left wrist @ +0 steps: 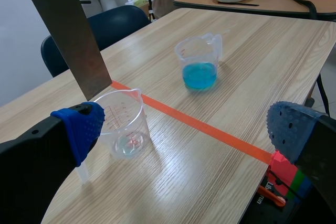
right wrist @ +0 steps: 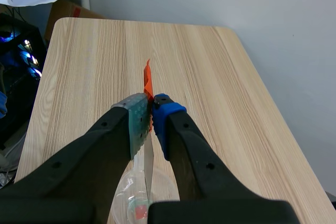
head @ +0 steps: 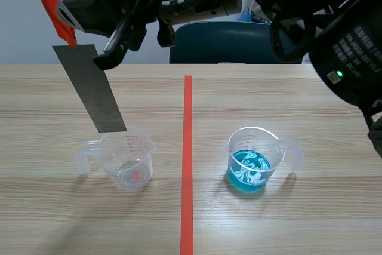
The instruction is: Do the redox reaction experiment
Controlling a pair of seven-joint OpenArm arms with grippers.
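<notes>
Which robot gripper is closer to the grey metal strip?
Right. The right gripper is shut on the metal strip, at its orange-taped top end. The left gripper is open and not touching it; the strip hangs ahead of it, over the clear measuring cup.

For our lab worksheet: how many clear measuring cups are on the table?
2. The nearly empty cup stands left of the tape line, below the metal strip; the blue-liquid cup stands right of it. None looks hidden.
</notes>
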